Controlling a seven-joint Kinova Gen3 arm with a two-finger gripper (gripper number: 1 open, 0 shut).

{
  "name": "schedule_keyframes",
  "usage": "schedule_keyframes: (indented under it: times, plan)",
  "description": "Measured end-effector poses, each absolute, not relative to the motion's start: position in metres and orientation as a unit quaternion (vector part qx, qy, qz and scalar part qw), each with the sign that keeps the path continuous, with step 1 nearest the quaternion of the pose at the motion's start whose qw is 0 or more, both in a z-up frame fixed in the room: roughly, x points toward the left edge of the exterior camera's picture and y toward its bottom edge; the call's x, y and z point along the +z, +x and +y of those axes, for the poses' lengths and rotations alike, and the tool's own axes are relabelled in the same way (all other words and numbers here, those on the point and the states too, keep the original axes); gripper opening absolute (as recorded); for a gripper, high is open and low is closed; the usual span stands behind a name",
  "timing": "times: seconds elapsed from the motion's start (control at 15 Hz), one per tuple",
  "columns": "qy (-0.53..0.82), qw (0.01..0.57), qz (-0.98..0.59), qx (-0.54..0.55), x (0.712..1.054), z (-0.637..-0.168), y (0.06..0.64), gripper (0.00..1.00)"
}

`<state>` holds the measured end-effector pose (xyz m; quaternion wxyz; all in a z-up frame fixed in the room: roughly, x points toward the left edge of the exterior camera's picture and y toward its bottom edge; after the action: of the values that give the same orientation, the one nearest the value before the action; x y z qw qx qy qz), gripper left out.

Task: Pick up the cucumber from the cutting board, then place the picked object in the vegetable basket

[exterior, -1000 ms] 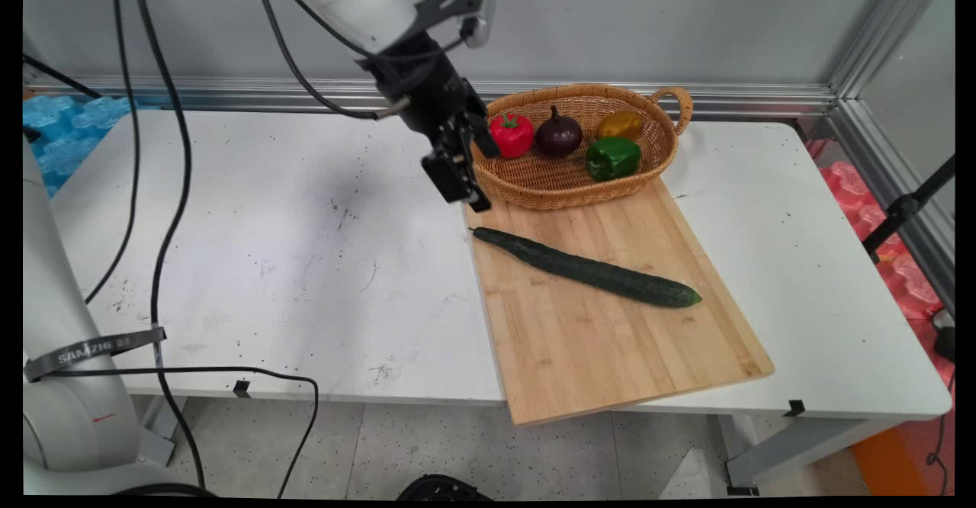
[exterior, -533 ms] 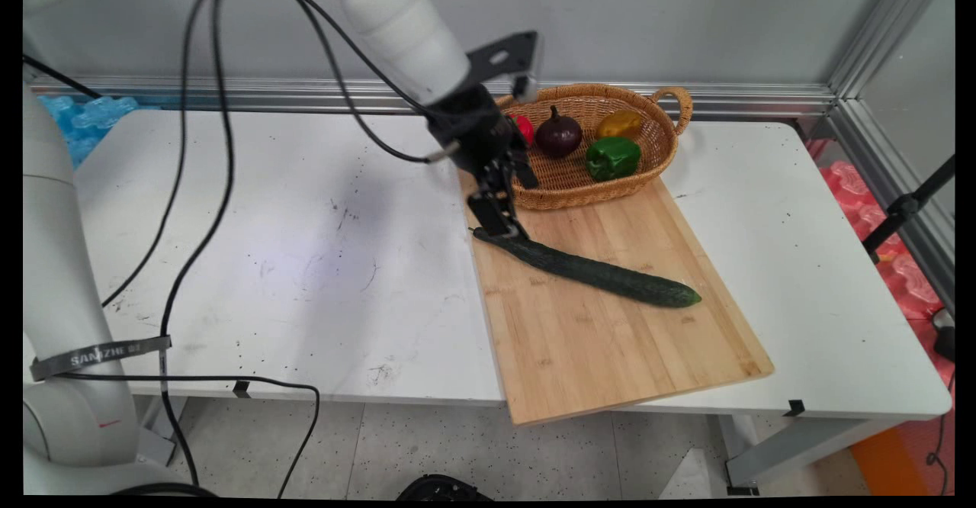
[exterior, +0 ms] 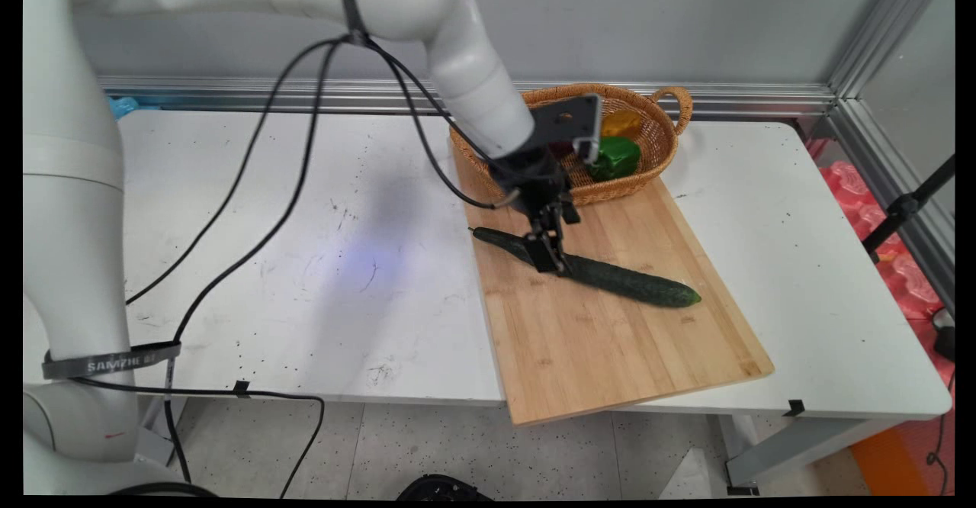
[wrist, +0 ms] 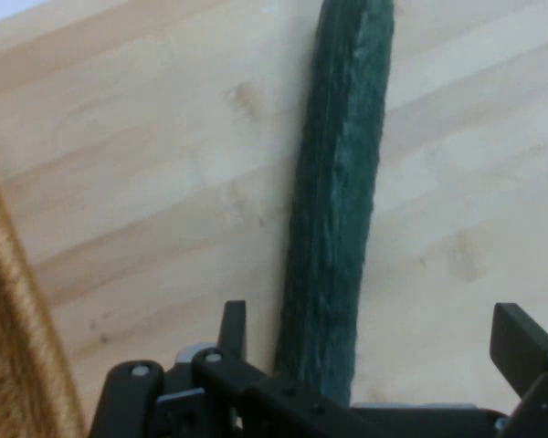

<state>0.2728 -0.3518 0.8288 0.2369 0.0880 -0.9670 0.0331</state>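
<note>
A grey wall with an aluminium rail is seen behind a scuffed white counter [exterior: 267, 210], on whose right half a bamboo cutting board [exterior: 610, 340] is laid. On that board a long dark green cucumber [exterior: 633, 283] is stretched out flat, its long axis running diagonally from the board's far left edge down toward the right. The black claw [exterior: 550, 256] is poised directly over the cucumber's left portion, nearer the thin stem end than the blunt right end. In the hand view the cucumber [wrist: 338, 228] is seen running straight away from the claw [wrist: 374, 347], left of the gap's middle, with one finger [wrist: 232, 328] to its left and the other to its right; the jaws are spread wide and nothing is gripped, and whether the cucumber is touched cannot be told. On the board's far end a wicker basket [exterior: 663, 142] is set, in which a green pepper [exterior: 616, 155] and a yellow item [exterior: 621, 121] are visible, the rest being hidden by the arm.
</note>
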Motion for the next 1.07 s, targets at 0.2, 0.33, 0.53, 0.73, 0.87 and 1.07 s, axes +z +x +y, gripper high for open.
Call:
schedule_keyframes:
  times: [0.2, 0.33, 0.53, 0.73, 0.87, 1.07]
  plan:
    - [0.083, 0.231, -0.969, 0.03, 0.808, -0.36, 0.255, 1.0]
    - [0.08, 0.228, -0.97, 0.029, 0.798, -0.364, 0.247, 1.0]
    - [0.074, 0.226, -0.971, 0.027, 0.788, -0.369, 0.239, 1.0]
    - [0.066, 0.223, -0.972, 0.028, 0.783, -0.373, 0.235, 0.0]
    - [0.059, 0.222, -0.973, 0.028, 0.782, -0.374, 0.233, 0.0]
    - [0.05, 0.223, -0.973, 0.03, 0.784, -0.376, 0.233, 0.0]
